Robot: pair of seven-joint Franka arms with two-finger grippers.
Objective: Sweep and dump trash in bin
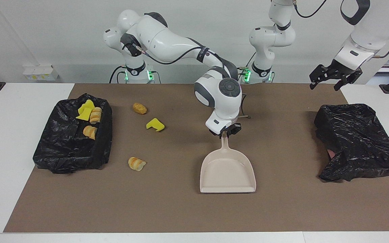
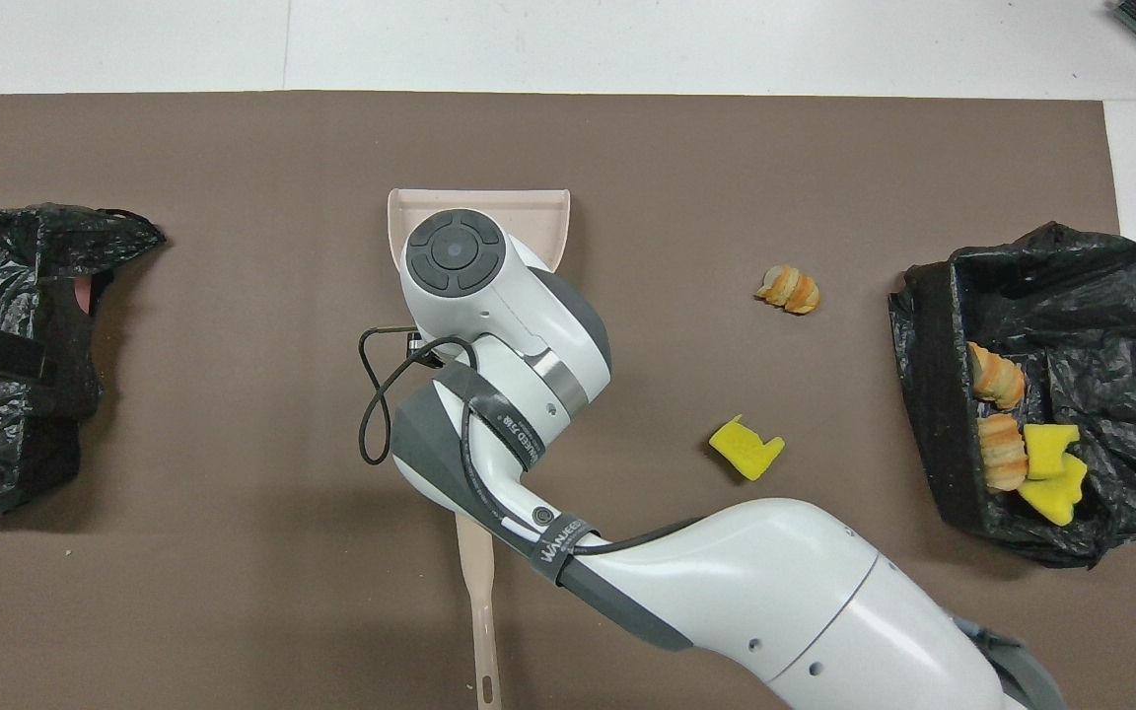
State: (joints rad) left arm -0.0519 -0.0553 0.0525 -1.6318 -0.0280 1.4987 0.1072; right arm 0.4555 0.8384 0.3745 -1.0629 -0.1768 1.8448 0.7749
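Reaching mid-table, right hand [image 1: 224, 132] clamps dustpan [image 1: 227, 172] handle; left hand [image 1: 328, 76] raised, open.

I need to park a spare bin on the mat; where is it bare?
Bare mat lies between the dustpan and the closed black bag, and along the edge farthest from the robots. It is crowded beside the open bin, where loose trash lies.

White table [image 1: 22, 101], brown mat [image 1: 181, 209], two black-lined bins [image 1: 69, 141] [image 1: 356, 141], dustpan [image 1: 227, 173], brush [image 2: 477, 592], three loose scraps [image 1: 136, 163] [image 1: 155, 124] [image 1: 139, 108]
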